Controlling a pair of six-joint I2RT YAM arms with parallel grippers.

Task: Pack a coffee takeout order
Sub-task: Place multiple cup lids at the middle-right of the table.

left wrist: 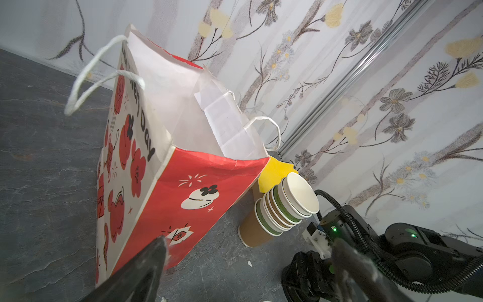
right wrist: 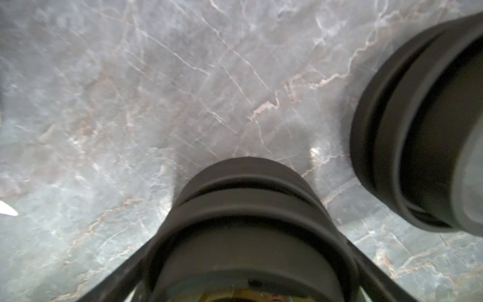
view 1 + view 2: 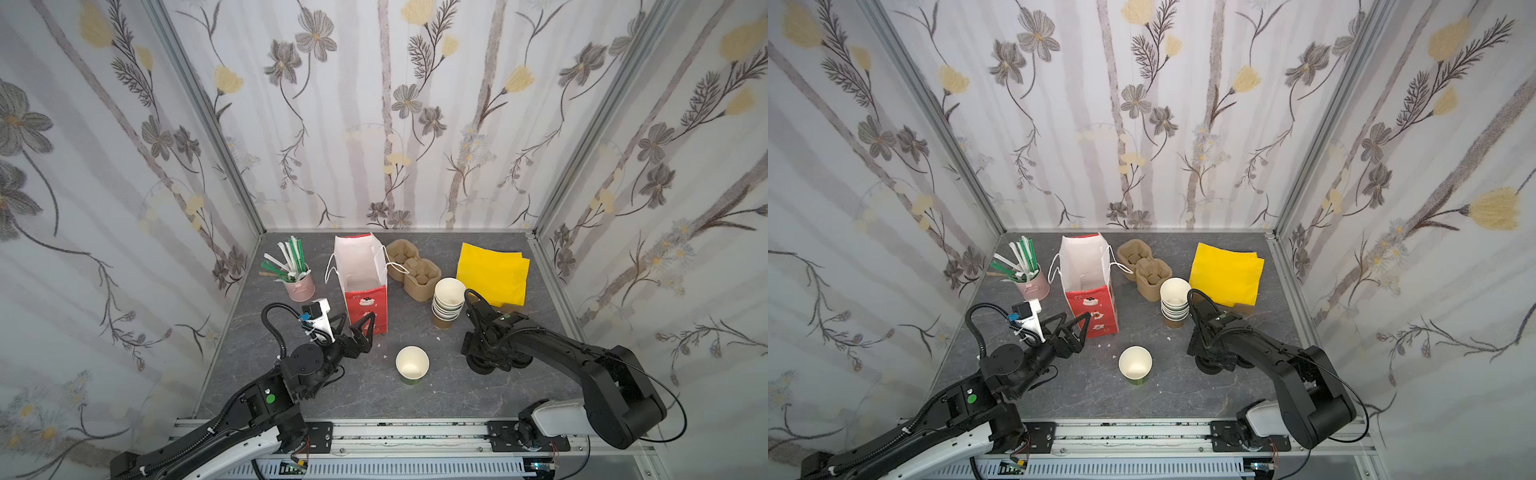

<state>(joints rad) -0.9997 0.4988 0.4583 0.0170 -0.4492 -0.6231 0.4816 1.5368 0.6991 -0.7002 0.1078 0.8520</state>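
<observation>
Black plastic fills my right wrist view: my right gripper is low over the table, right of the bag and nearer me. Its jaws are spread wide astride a lid, with another lid just beside it; whether the fingers press on it I cannot tell. My left gripper hangs fully open and empty, just before the bag's red front. I judge the step to be lidding: the cup stands open and lidless in front of the bag, between my two grippers. Next I need a firm pinch on one lid alone, a lift, then a level press onto the cup's rim. Right of the bag, the stack of spare cups crowds my right arm. The carrier lies just beside the bag, the napkin farther right, and the straws stand in a pot left of it, none packed yet.
</observation>
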